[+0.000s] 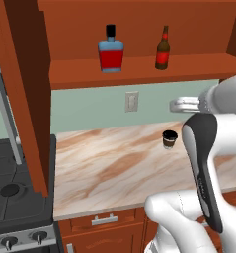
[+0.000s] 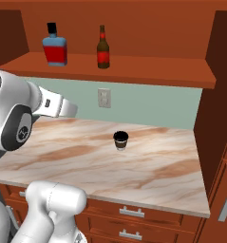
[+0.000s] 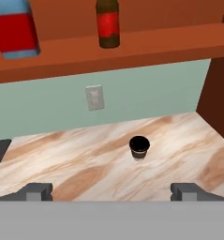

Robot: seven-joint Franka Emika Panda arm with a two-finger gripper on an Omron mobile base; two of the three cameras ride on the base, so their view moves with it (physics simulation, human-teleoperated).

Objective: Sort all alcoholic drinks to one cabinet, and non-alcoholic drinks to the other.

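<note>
The gripper (image 3: 111,192) hangs nearest, its fingertips (image 3: 38,191) spread wide and holding nothing. The dark-brown cup (image 3: 139,146) stands upright on the marble counter (image 3: 85,159) beyond them, well apart, slightly right of the gap.

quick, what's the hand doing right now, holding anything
hand: open, jaws wide apart, holding nothing; the dark cup stands on the counter ahead of it, untouched.

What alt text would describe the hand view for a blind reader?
A dark-brown cup stands alone on the marble counter, ahead of the open gripper. Above, on the cabinet shelf, stand a squat red bottle and a slim brown bottle.
</note>
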